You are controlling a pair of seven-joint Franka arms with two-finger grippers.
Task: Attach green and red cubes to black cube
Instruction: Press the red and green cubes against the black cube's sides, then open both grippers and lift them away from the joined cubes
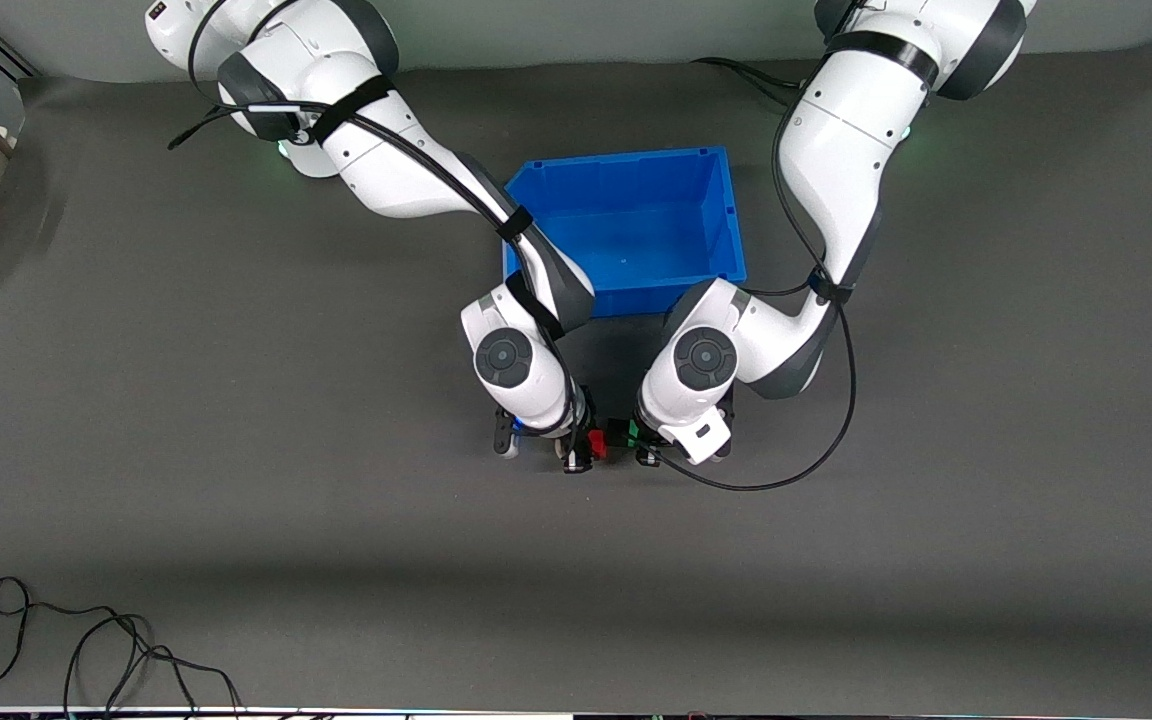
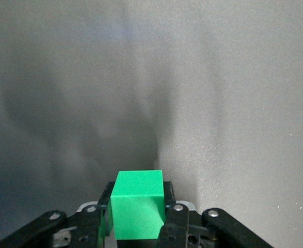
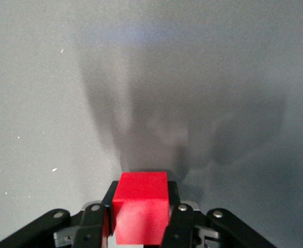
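You see green cube [image 2: 137, 206]: bright, matte, clamped between left gripper's [image 2: 137, 217] fingers, held level over mat.
You see red cube [image 3: 141, 209]: same size, matte, clamped between right gripper's [image 3: 141, 219] fingers.
In front view, red [image 1: 597, 443] and green [image 1: 632, 432] sit close together, small dark gap between.
Black cube: you cannot make it out there for certain.
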